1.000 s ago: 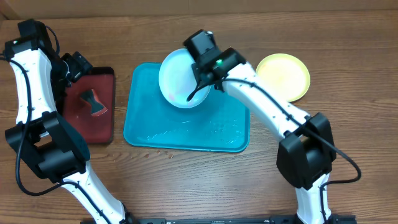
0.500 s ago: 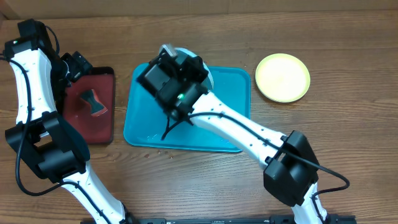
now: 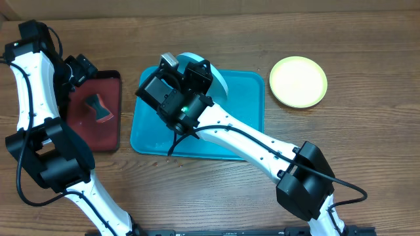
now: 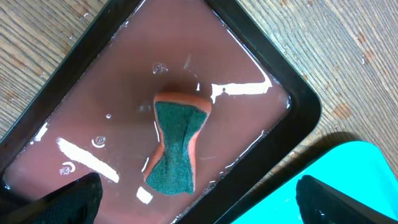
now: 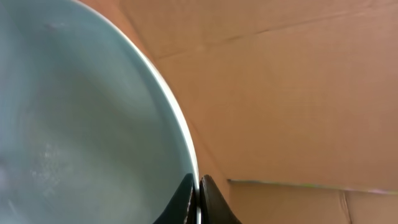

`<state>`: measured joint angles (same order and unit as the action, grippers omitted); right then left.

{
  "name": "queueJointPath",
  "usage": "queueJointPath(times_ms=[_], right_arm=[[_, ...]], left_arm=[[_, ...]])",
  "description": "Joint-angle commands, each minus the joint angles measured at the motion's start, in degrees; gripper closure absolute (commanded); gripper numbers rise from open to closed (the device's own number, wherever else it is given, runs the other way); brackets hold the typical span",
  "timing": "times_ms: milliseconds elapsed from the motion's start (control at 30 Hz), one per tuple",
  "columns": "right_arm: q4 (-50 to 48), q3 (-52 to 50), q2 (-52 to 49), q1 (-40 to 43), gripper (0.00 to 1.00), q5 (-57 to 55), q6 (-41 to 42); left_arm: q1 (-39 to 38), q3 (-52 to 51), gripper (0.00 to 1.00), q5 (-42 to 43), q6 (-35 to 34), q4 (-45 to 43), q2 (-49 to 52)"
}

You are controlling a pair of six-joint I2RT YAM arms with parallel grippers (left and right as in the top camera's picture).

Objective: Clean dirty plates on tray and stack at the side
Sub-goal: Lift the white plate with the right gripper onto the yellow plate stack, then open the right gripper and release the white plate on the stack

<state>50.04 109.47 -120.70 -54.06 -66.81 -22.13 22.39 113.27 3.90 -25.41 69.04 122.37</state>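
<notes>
Right gripper: jaws pinched on the rim of pale mint plate, held tilted above the far edge of turquoise tray. Plate: probably light, stiff plastic, perhaps slick; thin rim is the only hold. Yellow-green plate lies right of the tray, open table around it. Left gripper: spread wide over sponge.

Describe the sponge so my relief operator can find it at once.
Find the dark-red, black-rimmed tray just left of the turquoise tray. In its wet middle lies the sponge: a pinched, hourglass-shaped pad, green scouring face up over an orange body, the only thing in that tray.
</notes>
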Motion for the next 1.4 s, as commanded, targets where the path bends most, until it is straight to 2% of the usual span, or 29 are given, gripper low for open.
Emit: queueJointPath(times_ms=[0,100,167,233,300,400,500,600,733,867,1000,1133,1367], right_arm=[[4.4,1.5,1.7,2.6,0.96,14.0,9.6],[5.0,1.2,1.6,7.1,0.96,29.0,10.0],[7.2,1.7,2.4,9.5,0.96,27.1,11.9],[9.8,3.3,4.1,11.7,0.96,20.7,20.6],[10.7,4.5,6.4,14.0,0.96,21.9,25.3],[9.2,4.5,9.5,19.7,0.96,36.4,23.4],[11.9,4.3,9.7,28.1,0.96,52.5,22.2],[13.7,2.1,9.2,38.1,0.96,64.3,25.7],[13.3,-2.0,9.0,50.3,0.96,73.7,30.5],[12.9,-7.2,9.0,60.6,0.96,75.1,35.9],[8.7,-14.0,9.0,66.8,0.96,78.0,36.3],[1.9,-21.5,9.0,68.3,0.96,79.8,36.3],[-7.1,-28.3,9.0,68.3,0.96,79.8,38.7]], left_arm=[[0.0,0.3,0.0,0.4,0.1,-0.1,-0.6],[0.0,0.3,0.0,0.4,0.1,-0.1,-0.6],[0.0,0.3,0.0,0.4,0.1,-0.1,-0.6],[0.0,0.3,0.0,0.4,0.1,-0.1,-0.6],[0.0,0.3,0.0,0.4,0.1,-0.1,-0.6],[0.0,0.3,0.0,0.4,0.1,-0.1,-0.6],[0.0,0.3,0.0,0.4,0.1,-0.1,-0.6],[0.0,0.3,0.0,0.4,0.1,-0.1,-0.6],[0.0,0.3,0.0,0.4,0.1,-0.1,-0.6],[0.0,0.3,0.0,0.4,0.1,-0.1,-0.6],[0.0,0.3,0.0,0.4,0.1,-0.1,-0.6],[0.0,0.3,0.0,0.4,0.1,-0.1,-0.6],[0.0,0.3,0.0,0.4,0.1,-0.1,-0.6]])
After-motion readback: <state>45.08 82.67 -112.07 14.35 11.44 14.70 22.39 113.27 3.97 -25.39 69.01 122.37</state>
